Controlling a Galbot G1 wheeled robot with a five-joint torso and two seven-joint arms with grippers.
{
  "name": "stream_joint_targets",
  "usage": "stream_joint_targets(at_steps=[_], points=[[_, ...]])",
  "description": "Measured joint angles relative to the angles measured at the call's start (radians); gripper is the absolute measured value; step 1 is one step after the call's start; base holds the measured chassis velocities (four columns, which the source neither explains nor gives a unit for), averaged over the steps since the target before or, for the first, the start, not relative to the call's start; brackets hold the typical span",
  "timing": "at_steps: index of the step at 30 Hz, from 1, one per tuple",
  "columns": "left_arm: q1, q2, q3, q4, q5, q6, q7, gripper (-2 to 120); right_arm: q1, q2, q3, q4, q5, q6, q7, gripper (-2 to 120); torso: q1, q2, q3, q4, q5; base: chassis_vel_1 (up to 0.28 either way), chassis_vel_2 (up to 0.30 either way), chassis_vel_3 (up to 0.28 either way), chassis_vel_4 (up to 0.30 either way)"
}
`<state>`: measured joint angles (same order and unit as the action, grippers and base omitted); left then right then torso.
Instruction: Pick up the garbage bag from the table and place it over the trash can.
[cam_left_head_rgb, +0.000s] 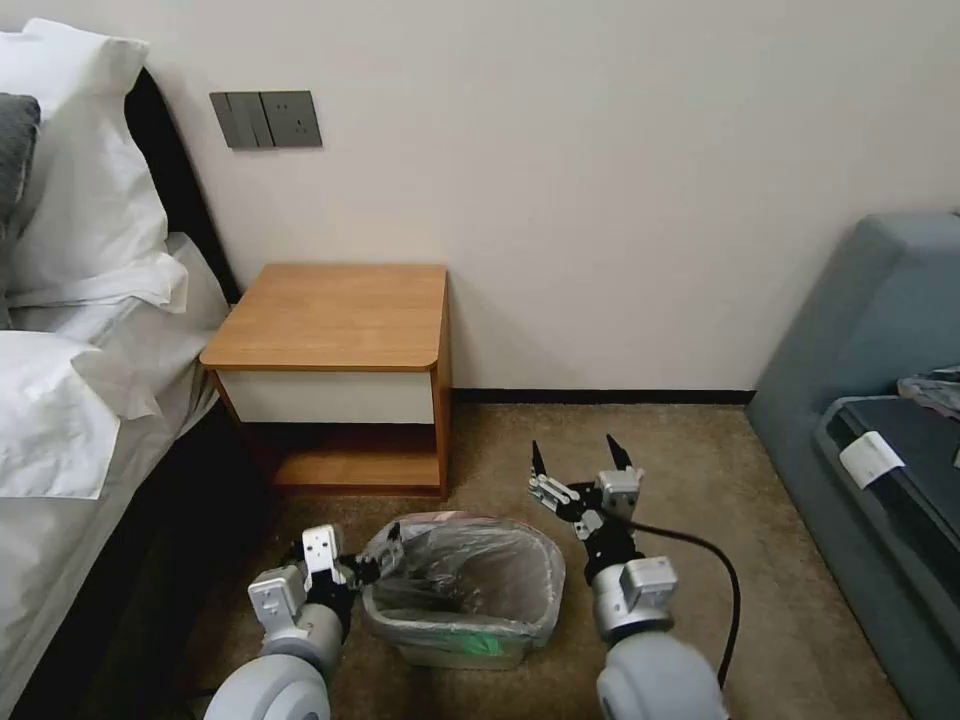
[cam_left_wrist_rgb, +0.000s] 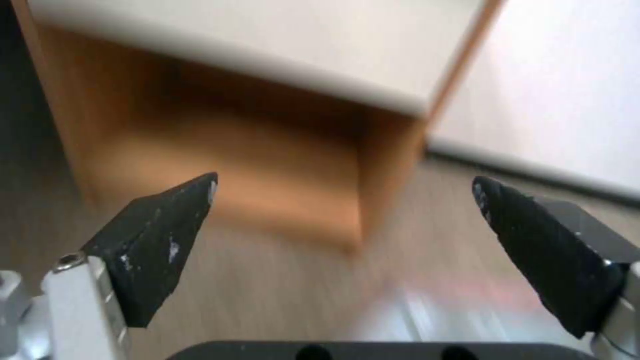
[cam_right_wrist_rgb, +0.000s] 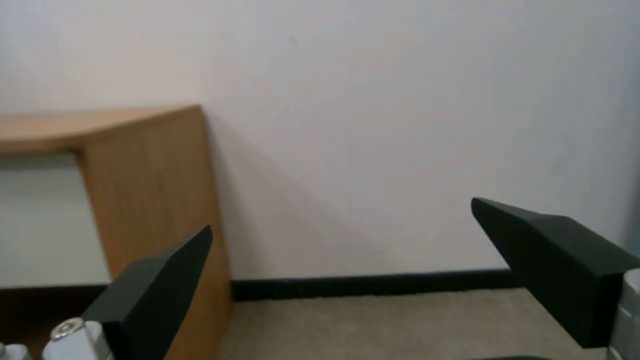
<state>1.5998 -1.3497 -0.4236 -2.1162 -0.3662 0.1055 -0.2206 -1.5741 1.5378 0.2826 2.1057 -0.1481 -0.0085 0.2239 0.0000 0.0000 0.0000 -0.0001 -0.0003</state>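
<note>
Garbage bag (cam_left_head_rgb: 462, 568) lines trash can (cam_left_head_rgb: 455, 640), on carpet in front of nightstand (cam_left_head_rgb: 335, 315).

Bag's grey plastic drapes over can rim, green mark at near side, pinkish edge at far rim. L gripper (cam_left_head_rgb: 372, 568) sits at can's left rim, above and clear of bag edge; in L wrist view its fingers are spread wide w/ nothing between. R gripper (cam_left_head_rgb: 578, 462) raised just beyond can's right side, fingers apart, empty. Nightstand top bare.

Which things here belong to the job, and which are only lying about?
Job: garbage bag lining the trash can; table; left gripper above the bag's edge; right gripper, open, empty.
Lying about: bed, pillows, sofa, wall switches.
</note>
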Motion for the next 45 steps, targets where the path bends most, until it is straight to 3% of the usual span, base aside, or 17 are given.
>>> stream_joint_targets(at_steps=[2, 5, 11, 45], points=[[-0.014, 0.01, -0.006, 0.065, 0.05, -0.147, 0.028, 100, -0.035, 0.011, 0.028, -0.018, -0.01, 0.037, -0.002, 100, 0.0, 0.0, 0.0, 0.0, -0.0001, 0.0, 0.0, 0.0, 0.0], [-0.022, 0.023, -0.019, 0.093, 0.06, -0.196, 0.05, 99, -0.055, 0.012, 0.063, -0.032, -0.016, 0.076, -0.017, 100, 0.0, 0.0, 0.0, -0.0001, 0.0002, 0.0, 0.0, 0.0, 0.0], [-0.02, 0.036, -0.028, 0.107, 0.06, -0.199, 0.063, 96, -0.057, 0.012, 0.116, -0.051, -0.011, 0.109, -0.055, 100, 0.0, 0.0, 0.0, 0.0, 0.0, 0.0, 0.0, 0.0, 0.0], [-0.019, 0.035, -0.028, 0.104, 0.052, -0.185, 0.056, 96, -0.052, 0.009, 0.115, -0.049, -0.001, 0.106, -0.061, 100, 0.0, 0.0, 0.0, 0.0, 0.0003, 0.0, 0.0, 0.0, 0.0]])
